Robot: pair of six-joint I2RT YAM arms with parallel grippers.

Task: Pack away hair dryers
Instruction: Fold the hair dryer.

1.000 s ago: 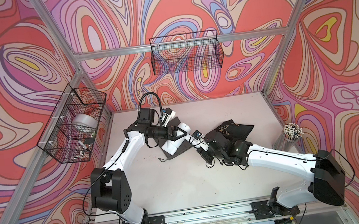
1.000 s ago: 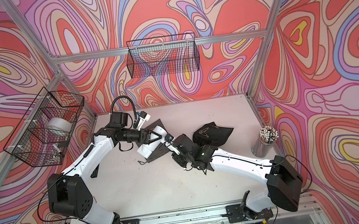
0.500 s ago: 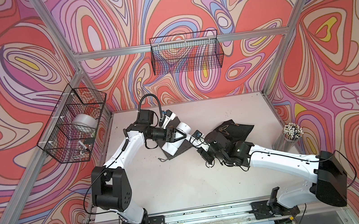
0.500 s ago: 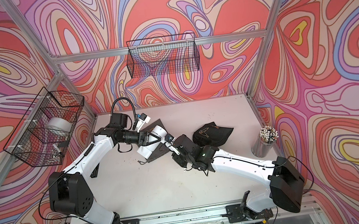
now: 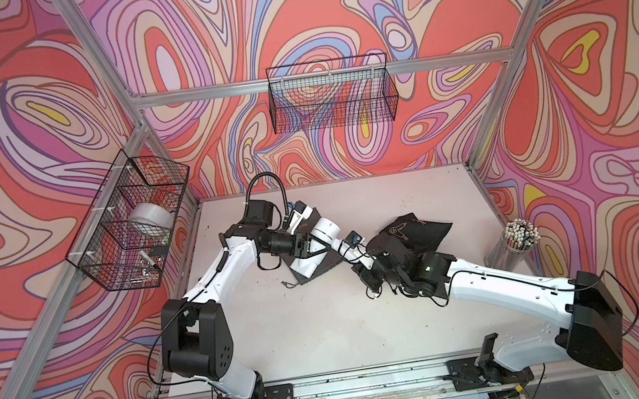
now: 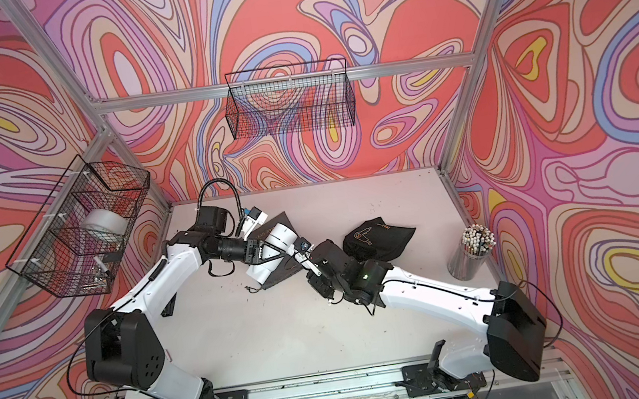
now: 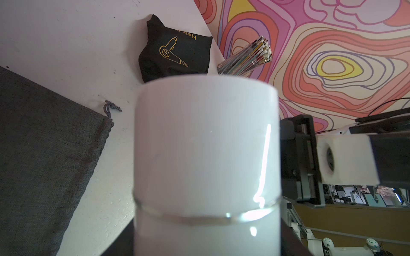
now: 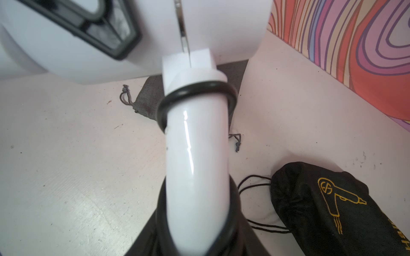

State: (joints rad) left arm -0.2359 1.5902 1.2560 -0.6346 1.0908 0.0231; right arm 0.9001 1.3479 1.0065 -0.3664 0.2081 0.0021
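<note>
The white hair dryer (image 5: 328,228) hangs over the table between my two grippers, above a flat grey pouch (image 5: 329,267). My left gripper (image 5: 310,248) comes in from the left. Its dark fingers press both sides of the wide barrel (image 7: 206,144), which fills the left wrist view. My right gripper (image 5: 359,262) is shut on the dryer's glossy handle (image 8: 197,155), a black ring round it near the barrel. The grey pouch (image 7: 44,144) lies under the dryer with its drawstring loose.
A bulging black pouch (image 5: 414,234) with a gold dryer print lies right of the grippers, its cords trailing. A cup of pencils (image 5: 520,241) stands at the table's right edge. Wire baskets hang on the back wall (image 5: 331,96) and left wall (image 5: 132,225).
My left gripper has shifted slightly toward me and its jaws have narrowed onto it. The right arm and the handle have stayed put.
</note>
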